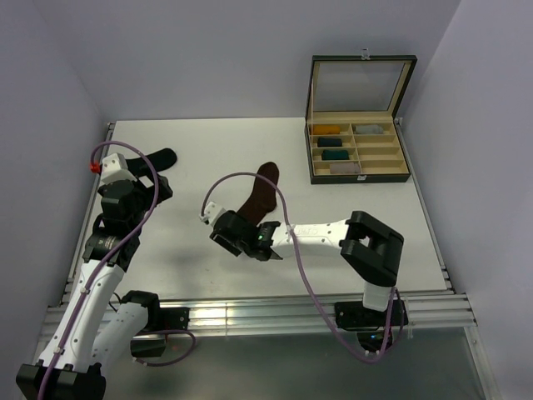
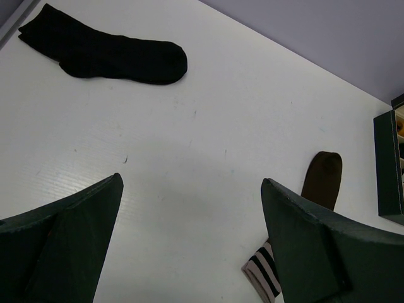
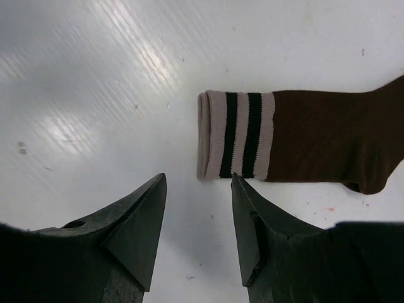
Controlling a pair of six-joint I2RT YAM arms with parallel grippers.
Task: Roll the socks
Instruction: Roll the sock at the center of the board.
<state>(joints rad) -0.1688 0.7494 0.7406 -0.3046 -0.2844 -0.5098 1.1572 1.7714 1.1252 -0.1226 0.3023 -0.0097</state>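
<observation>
Brown striped sock flat at table centre, toe toward 12 o'clock, pale banded cuff toward 7 o'clock. Cuff edge looks folded over once. Black sock flat, at 10 o'clock, near left edge, well apart from brown one. Right tool right at cuff, fingers partway open, gripping nothing. Left tool over bare table between socks, spread wide, empty. Open compartment case at 2 o'clock, lid upright, rolled bundles inside.
</observation>
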